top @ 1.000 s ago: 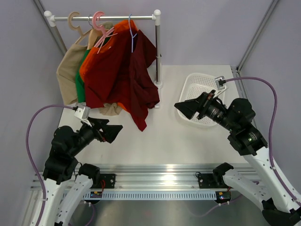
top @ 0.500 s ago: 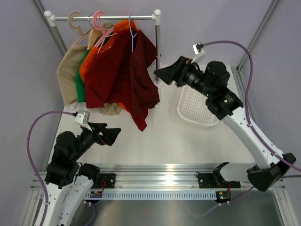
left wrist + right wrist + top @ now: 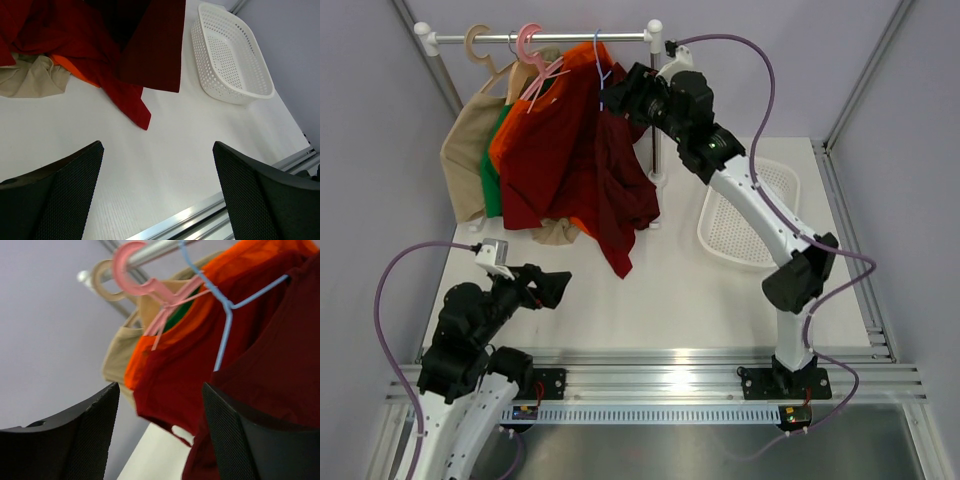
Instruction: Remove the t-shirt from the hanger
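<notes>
Top external: swings the right gripper up from the basket to the hanger at upper centre, fingers parted and empty, ready to grasp, t-shirt not yet off it, left gripper wide, low left.

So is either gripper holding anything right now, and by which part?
Nothing held. Right gripper open before the hanger, left gripper open over the table.

Bright, even light from above, the white desk glowing, only a soft shadow pooled under the t-shirt. Glare streaks the metal rail at the bottom of the top view, and in the right wrist view the clothes rod goes soft toward the upper left.
</notes>
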Controlling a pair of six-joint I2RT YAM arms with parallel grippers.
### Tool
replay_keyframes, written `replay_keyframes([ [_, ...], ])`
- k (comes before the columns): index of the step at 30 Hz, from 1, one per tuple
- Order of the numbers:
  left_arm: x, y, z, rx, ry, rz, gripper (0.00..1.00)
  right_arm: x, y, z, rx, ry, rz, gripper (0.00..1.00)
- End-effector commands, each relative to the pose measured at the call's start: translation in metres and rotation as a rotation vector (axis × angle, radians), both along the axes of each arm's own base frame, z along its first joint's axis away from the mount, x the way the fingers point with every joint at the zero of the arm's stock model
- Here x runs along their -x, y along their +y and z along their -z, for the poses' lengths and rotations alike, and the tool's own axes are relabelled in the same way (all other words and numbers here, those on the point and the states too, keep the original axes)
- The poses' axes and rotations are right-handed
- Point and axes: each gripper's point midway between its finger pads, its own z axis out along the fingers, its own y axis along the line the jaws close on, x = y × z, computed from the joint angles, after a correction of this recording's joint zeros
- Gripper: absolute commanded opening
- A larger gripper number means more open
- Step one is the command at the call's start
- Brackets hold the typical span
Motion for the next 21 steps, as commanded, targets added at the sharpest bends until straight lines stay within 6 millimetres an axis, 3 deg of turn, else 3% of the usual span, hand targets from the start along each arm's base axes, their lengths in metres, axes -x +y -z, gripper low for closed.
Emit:
replay_keyframes([
  [1,-0.002,0.0,-0.004,0.006,-0.016,-0.008,0.93,-0.029,0.0,0.015,0.082,0.007,0.118,0.73],
  [3,-0.002,-0.001,-0.003,0.004,-0.015,-0.005,0.92,-0.047,0.004,0.022,0.114,-0.01,0.161,0.71],
  [8,-0.002,-0.005,-0.003,0.007,-0.014,0.017,0.92,-0.07,0.016,0.043,0.171,-0.023,0.181,0.65],
  [12,-0.002,-0.006,-0.001,0.005,-0.01,0.023,0.92,-0.066,0.03,0.053,0.163,-0.007,0.125,0.55],
  [21,-0.001,-0.007,-0.004,0.009,-0.02,0.031,0.92,-0.055,0.045,0.091,0.288,0.016,0.169,0.54],
])
